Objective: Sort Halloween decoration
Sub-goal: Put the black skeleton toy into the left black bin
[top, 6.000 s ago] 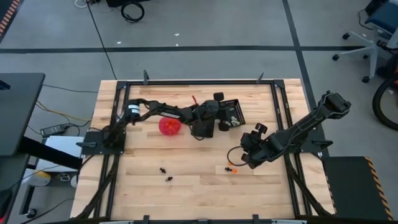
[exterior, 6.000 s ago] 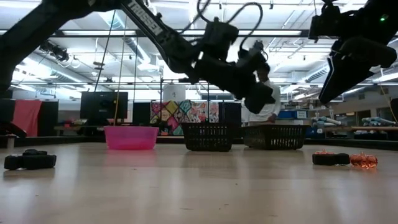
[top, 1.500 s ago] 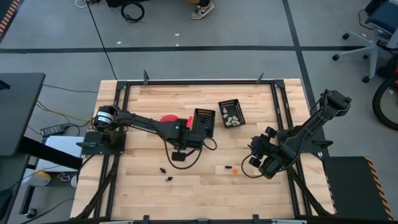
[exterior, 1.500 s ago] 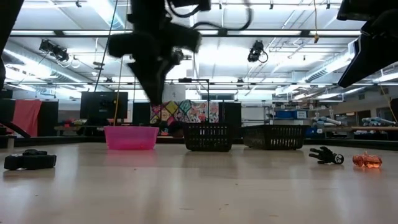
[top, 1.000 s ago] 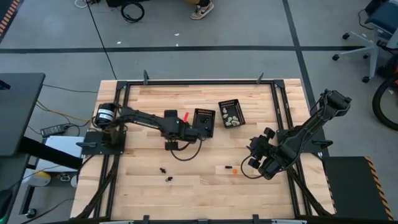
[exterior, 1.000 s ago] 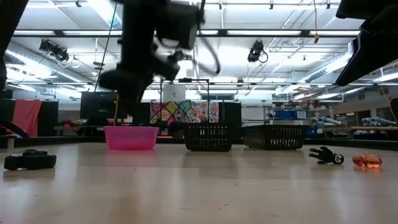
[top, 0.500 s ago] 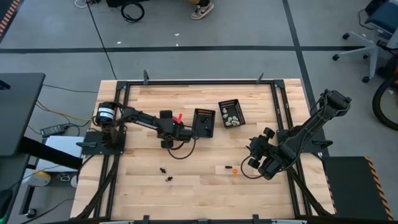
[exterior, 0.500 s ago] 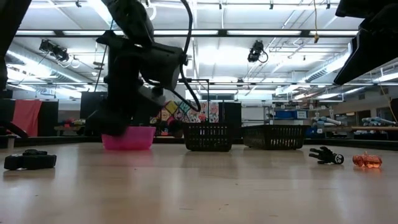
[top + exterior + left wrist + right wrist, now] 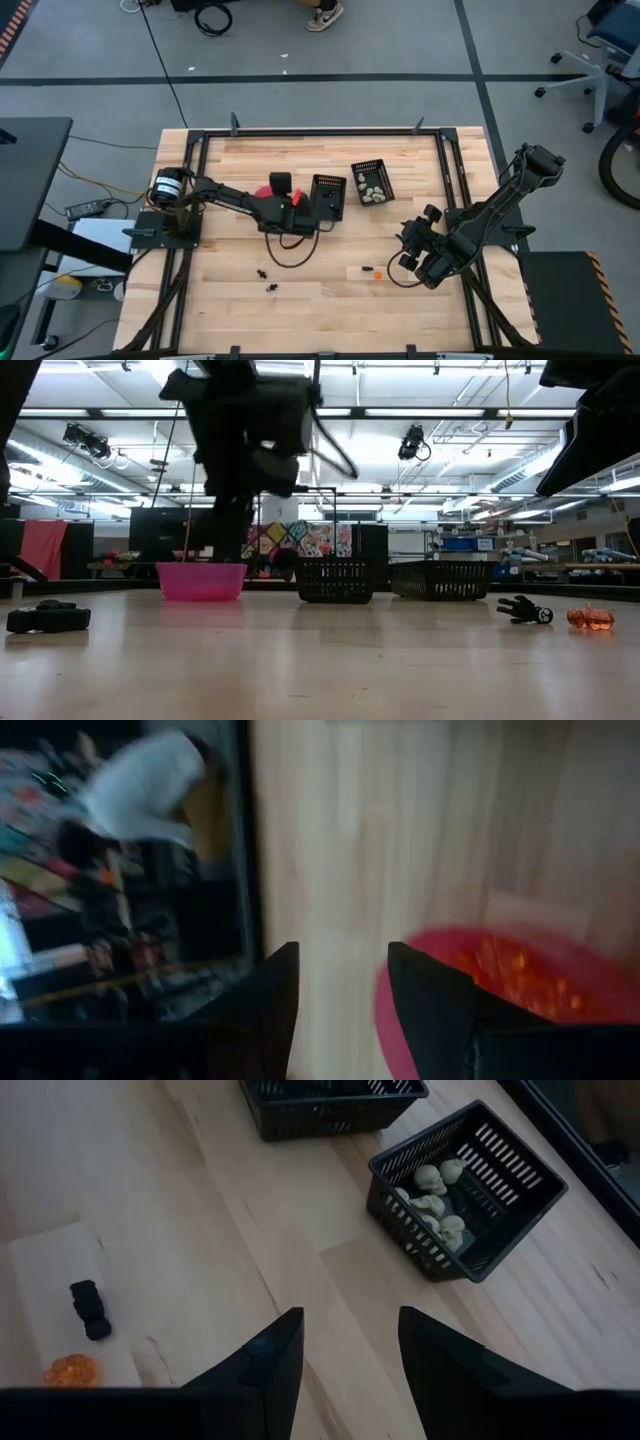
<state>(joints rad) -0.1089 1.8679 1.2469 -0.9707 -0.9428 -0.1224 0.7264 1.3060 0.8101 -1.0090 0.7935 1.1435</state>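
Observation:
The pink bowl (image 9: 263,190) holds orange trinkets (image 9: 510,970) and sits left of two black baskets. My left gripper (image 9: 340,955) hovers open over the bowl (image 9: 400,1010) with only bare wood showing between its fingers. The nearer basket (image 9: 328,196) holds dark trinkets. The other basket (image 9: 465,1190) holds pale skull trinkets (image 9: 435,1200). My right gripper (image 9: 345,1325) waits open at the table's right, above a black trinket (image 9: 90,1310) and an orange trinket (image 9: 70,1370). Two more black trinkets (image 9: 267,280) lie near the front edge.
A black metal frame (image 9: 320,132) runs round the tabletop. In the low view a dark trinket (image 9: 45,617) lies at the front left, and a black trinket (image 9: 525,610) and an orange one (image 9: 588,618) at the right. Bare wood (image 9: 330,310) lies along the front.
My left gripper has dipped toward the pink bowl, then risen above it, while its wrist turned and tipped. My right arm has shifted and turned a little.

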